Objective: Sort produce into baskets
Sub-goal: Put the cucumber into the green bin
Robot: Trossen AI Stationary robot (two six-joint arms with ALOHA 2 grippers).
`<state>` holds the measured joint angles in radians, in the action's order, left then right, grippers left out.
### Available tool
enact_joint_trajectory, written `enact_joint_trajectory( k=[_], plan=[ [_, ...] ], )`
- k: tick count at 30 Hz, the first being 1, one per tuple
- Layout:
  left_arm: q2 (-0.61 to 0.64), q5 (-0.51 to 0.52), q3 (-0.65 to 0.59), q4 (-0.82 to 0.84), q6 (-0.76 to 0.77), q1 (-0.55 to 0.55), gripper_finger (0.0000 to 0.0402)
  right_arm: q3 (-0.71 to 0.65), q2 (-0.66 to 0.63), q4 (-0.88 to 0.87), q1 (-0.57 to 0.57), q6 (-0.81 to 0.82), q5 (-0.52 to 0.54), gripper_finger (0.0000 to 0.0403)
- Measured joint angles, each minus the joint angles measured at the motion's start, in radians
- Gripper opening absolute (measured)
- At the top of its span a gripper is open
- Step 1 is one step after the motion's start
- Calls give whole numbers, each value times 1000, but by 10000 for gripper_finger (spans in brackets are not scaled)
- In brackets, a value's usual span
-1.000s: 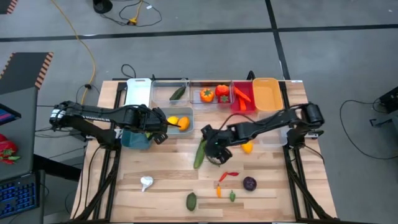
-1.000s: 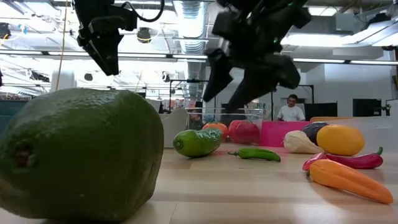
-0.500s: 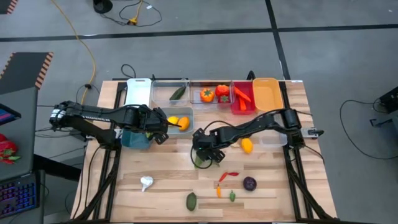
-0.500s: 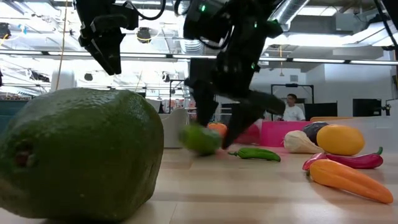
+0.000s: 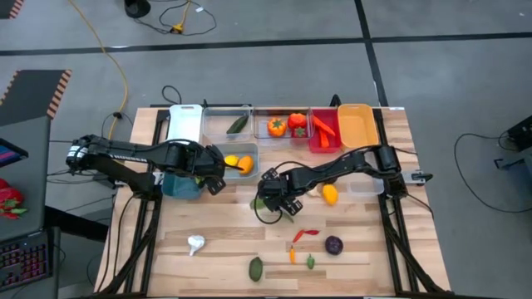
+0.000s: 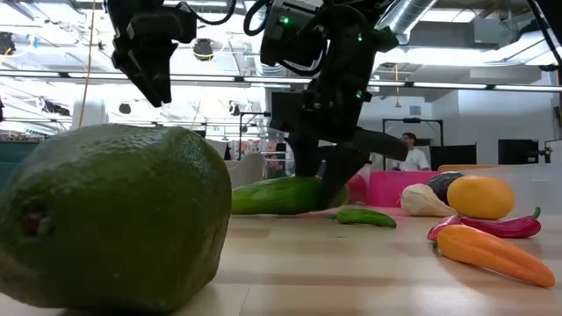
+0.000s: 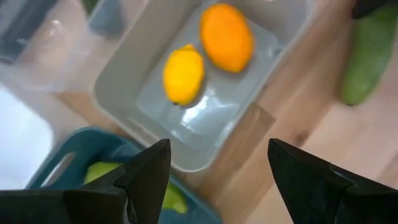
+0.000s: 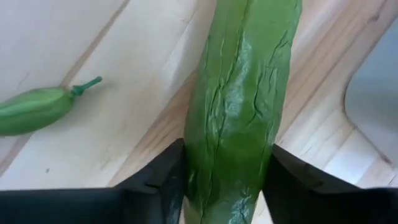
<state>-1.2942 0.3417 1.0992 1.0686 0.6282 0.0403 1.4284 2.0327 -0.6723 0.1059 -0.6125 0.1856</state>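
Near the worktop's middle, the cucumber (image 8: 239, 118) is clasped across its long axis by the right gripper (image 8: 225, 180) fingers (image 8: 163, 177), while the left gripper (image 7: 214, 171) hangs spread over the grey-blue tub (image 7: 124, 68).

A pale wooden worktop (image 5: 224, 241) stands on a grey floor (image 5: 449, 75) marked with dark lines. A yellow cable (image 5: 116, 71) runs across that floor toward the worktop's far left corner, and a black cable (image 5: 478, 149) loops beyond its right edge. Off the left edge sit a dark desk (image 5: 21, 158) and a keyboard (image 5: 21, 262). In the room behind, a person (image 6: 409, 154) sits under ceiling ducts (image 6: 263, 17).
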Motion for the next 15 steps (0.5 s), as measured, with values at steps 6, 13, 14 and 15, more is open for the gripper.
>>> enact_joint_trajectory(
  k=[6, 13, 14, 15],
  plan=[
    [0, -73, 0, -161, -138, 30, 257, 12, -5, -19, -2, 76, 0, 172],
    [0, -128, 0, -372, -302, 109, 257, 100, -8, -47, -2, 232, 0, 202],
    [0, -128, 0, -383, -311, 119, 257, 115, -8, -45, -2, 248, 0, 201],
    [0, -127, 0, -393, -317, 129, 257, 130, -8, -46, -2, 258, 0, 199]
  ],
)
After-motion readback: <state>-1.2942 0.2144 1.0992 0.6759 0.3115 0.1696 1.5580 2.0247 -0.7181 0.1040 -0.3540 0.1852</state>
